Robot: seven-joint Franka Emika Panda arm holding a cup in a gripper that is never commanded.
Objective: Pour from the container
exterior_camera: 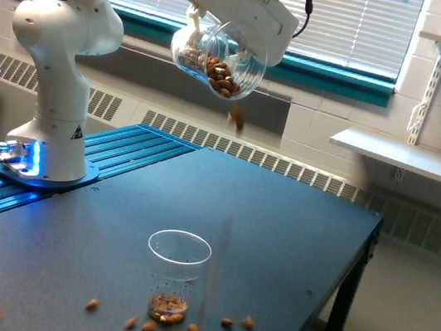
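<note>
The gripper [198, 29] clamps the container [218, 60], apparently by its body, tilted mouth-down high over the table [303, 229]. Nuts [220, 76] fill its lower lip; one falls just below. The small cup [174, 277] stands far beneath, scattered nuts [193, 328] around its base.

The white Franka arm rises from its base at the exterior view's left, its wrist high near the top edge. The gripper [197, 34] (fingers mostly hidden) grips the container [219, 60], tilted mouth-down toward the right.
</note>
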